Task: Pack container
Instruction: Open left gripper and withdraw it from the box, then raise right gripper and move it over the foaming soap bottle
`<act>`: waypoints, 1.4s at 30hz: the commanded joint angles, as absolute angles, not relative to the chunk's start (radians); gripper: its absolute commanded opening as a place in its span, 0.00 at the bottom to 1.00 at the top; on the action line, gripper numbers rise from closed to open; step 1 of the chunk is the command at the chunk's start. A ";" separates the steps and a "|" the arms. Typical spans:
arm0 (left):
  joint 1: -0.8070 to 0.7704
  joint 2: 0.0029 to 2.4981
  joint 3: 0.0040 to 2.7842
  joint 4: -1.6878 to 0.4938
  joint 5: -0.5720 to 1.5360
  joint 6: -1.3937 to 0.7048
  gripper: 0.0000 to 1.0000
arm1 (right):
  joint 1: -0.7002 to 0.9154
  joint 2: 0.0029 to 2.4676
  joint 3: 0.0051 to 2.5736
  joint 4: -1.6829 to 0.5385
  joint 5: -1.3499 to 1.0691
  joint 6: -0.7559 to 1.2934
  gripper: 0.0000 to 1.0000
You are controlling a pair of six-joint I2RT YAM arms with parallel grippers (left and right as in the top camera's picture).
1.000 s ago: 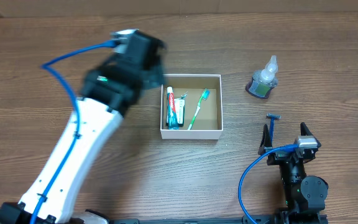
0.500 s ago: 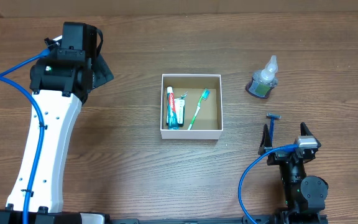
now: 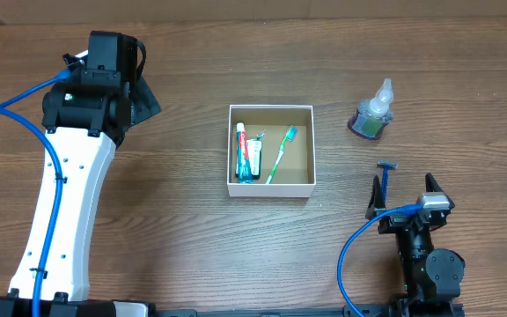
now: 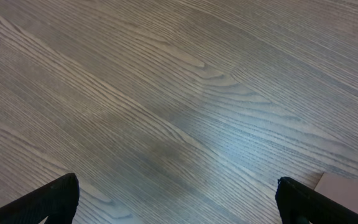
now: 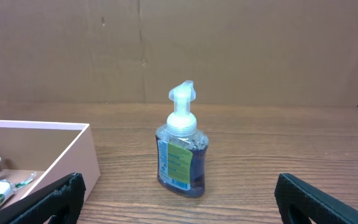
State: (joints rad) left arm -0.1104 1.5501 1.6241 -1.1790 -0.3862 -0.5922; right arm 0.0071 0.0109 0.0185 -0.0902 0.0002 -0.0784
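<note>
A shallow square white cardboard box (image 3: 271,187) with a brown inside sits mid-table (image 3: 192,255), already holding a white-and-red toothpaste tube (image 3: 242,150) and a green toothbrush (image 3: 281,155). A small clear bottle of purple-blue liquid (image 3: 373,111) and a blue razor (image 3: 385,176) wait outside to its right, unpacked. The left tool (image 4: 178,202) and right tool (image 3: 403,195) both gape, empty.

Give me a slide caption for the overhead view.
Container holding tubes and a green toothbrush; soap bottle and blue razor sit outside it.

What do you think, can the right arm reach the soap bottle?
Probably yes. The soap bottle stands upright ahead of the open right gripper; only the razor lies near the path, and the container sits off to one side.
</note>
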 commanded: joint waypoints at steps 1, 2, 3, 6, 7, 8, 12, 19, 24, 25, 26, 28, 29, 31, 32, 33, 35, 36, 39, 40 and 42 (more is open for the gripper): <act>-0.111 1.544 1.632 -1.178 -0.388 -0.572 1.00 | 0.004 0.003 0.008 -0.084 -0.002 -0.080 1.00; -0.111 1.544 1.632 -1.178 -0.388 -0.572 1.00 | 0.004 0.003 0.008 -0.084 -0.003 -0.079 1.00; -0.111 1.544 1.632 -1.178 -0.388 -0.572 1.00 | 0.004 0.003 0.008 -0.084 -0.003 -0.079 1.00; -0.111 1.544 1.632 -1.178 -0.388 -0.572 1.00 | 0.004 0.003 0.008 -0.084 -0.003 -0.079 1.00; -0.111 1.544 1.632 -1.178 -0.388 -0.572 1.00 | 0.004 0.003 0.008 -0.084 -0.007 -0.075 1.00; -0.111 1.544 1.632 -1.178 -0.388 -0.572 1.00 | 0.004 0.003 0.008 -0.081 -0.025 -0.071 1.00; -0.111 1.544 1.632 -1.178 -0.388 -0.572 1.00 | 0.004 0.003 0.015 -0.070 -0.115 0.058 1.00; -0.111 1.544 1.632 -1.178 -0.388 -0.572 1.00 | 0.004 0.003 0.146 -0.070 -0.136 0.185 1.00; -0.111 1.544 1.632 -1.178 -0.388 -0.572 1.00 | 0.004 0.044 0.333 -0.099 -0.101 0.187 1.00; -0.111 1.544 1.632 -1.178 -0.388 -0.572 1.00 | 0.004 0.068 0.382 -0.123 -0.079 0.187 1.00; -0.111 1.544 1.632 -1.178 -0.388 -0.572 1.00 | 0.004 0.104 0.444 -0.161 -0.058 0.186 1.00; -0.111 1.544 1.632 -1.178 -0.388 -0.572 1.00 | 0.004 0.180 0.551 -0.247 -0.043 0.183 1.00; -0.111 1.544 1.632 -1.178 -0.388 -0.572 1.00 | 0.004 0.243 0.625 -0.317 -0.043 0.183 1.00; -0.111 1.544 1.632 -1.178 -0.388 -0.572 1.00 | 0.004 0.363 0.750 -0.438 -0.043 0.183 1.00; -0.111 1.544 1.632 -1.177 -0.388 -0.572 1.00 | 0.004 0.427 0.813 -0.495 -0.043 0.183 1.00; -0.111 1.544 1.632 -1.178 -0.388 -0.572 1.00 | 0.004 0.495 0.878 -0.549 -0.043 0.183 1.00; -0.111 1.544 1.632 -1.178 -0.388 -0.572 1.00 | 0.004 0.648 1.028 -0.661 -0.046 0.183 1.00; -0.111 1.544 1.632 -1.177 -0.388 -0.572 1.00 | 0.004 0.717 1.096 -0.708 -0.046 0.183 1.00; -0.111 1.544 1.632 -1.178 -0.388 -0.572 1.00 | 0.004 0.917 1.295 -0.837 -0.046 0.183 1.00; -0.111 1.544 1.632 -1.178 -0.388 -0.572 1.00 | 0.004 0.962 1.339 -0.862 -0.046 0.183 1.00; -0.111 1.544 1.632 -1.178 -0.388 -0.572 1.00 | 0.004 1.079 1.443 -0.902 -0.046 0.183 1.00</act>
State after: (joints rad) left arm -0.1104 1.5501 1.6241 -1.1812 -0.3859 -0.5922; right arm 0.0071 0.9173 1.2728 -0.8639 -0.0601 0.1822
